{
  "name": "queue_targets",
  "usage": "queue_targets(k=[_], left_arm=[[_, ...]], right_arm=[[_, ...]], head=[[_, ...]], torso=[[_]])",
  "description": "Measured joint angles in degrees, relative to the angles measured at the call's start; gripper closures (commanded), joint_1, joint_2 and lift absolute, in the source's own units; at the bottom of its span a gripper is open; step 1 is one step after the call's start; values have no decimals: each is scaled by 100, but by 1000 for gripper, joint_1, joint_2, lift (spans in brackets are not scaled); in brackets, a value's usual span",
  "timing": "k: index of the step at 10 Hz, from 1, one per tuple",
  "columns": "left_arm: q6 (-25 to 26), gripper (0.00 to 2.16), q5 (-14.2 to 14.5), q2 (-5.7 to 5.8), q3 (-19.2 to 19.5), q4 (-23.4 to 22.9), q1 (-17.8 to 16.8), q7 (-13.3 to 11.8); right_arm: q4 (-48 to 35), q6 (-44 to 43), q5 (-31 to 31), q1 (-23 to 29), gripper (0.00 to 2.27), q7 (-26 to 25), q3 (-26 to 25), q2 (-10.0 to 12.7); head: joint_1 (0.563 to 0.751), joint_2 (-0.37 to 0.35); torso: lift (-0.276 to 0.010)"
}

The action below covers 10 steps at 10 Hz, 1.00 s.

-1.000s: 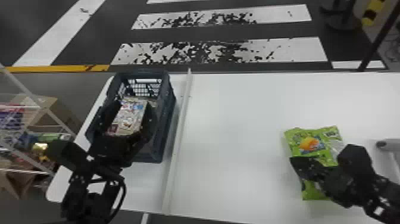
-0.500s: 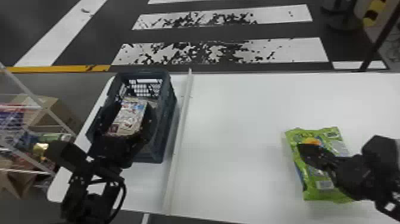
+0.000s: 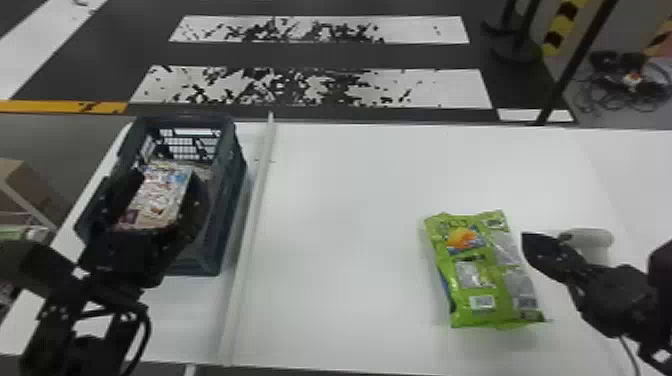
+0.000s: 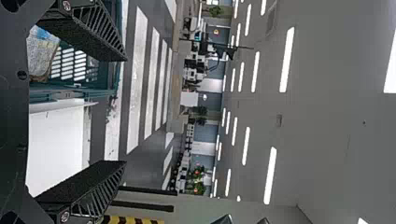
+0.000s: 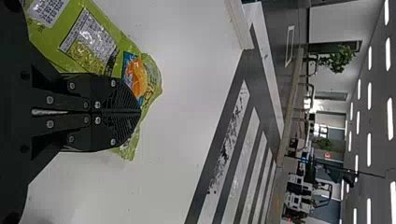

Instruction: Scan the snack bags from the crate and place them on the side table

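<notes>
In the head view, a green bag (image 3: 480, 270) lies flat on the desk (image 3: 350, 240), right of the crate (image 3: 231, 200); it looks light, soft, slippery and crushable inside, best pinched lightly at its far end (image 3: 467, 220). In the left wrist view, the left claw (image 4: 125, 111) is wide open. In the right wrist view, the right claw (image 5: 139, 111) is closed, empty.

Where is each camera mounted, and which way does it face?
Head view: on the head, looking forward and down at the white table, crate and green snack bag; left gripper and right gripper show.
Left wrist view: on that wrist, facing over the crate toward the striped floor; its two open fingers show.
Right wrist view: on that wrist, facing past the bag across the table; its shut fingers show.
Head and right wrist views share the bag.
</notes>
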Motion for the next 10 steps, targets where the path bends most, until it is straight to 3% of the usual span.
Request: queue_targets(k=[1, 2, 3, 4, 6, 8, 10], left_arm=[[0, 90, 0, -12, -2, 2, -4, -12], [0, 90, -2, -18, -2, -7, 0, -13], [-2, 90, -6, -25, -3, -26, 11, -13], [-2, 90, -18, -31, -20, -55, 21, 13], [337, 90, -195, -42, -192, -237, 37, 236], [1175, 90, -591, -42, -528, -525, 7, 661], [1687, 90, -715, -25, -737, -579, -67, 818]], right_arm=[[-16, -245, -196, 134, 1821, 2, -327, 100], [-66, -396, -460, 257, 1193, 3, -647, 197], [-113, -453, -710, 355, 208, 3, -915, 284], [-136, -465, -1068, 436, 9, -6, -1155, 379], [-133, -436, -1843, 568, 39, -105, -1469, 494], [-138, -83, -1613, 580, 46, -225, -1537, 523], [-138, 308, -1052, 554, 60, -289, -1365, 418]], head=[[695, -37], [695, -72], [695, -89], [695, -117], [695, -176], [695, -218], [695, -240]], torso=[[-95], [-95], [-95], [-95], [-95], [-95], [-95]])
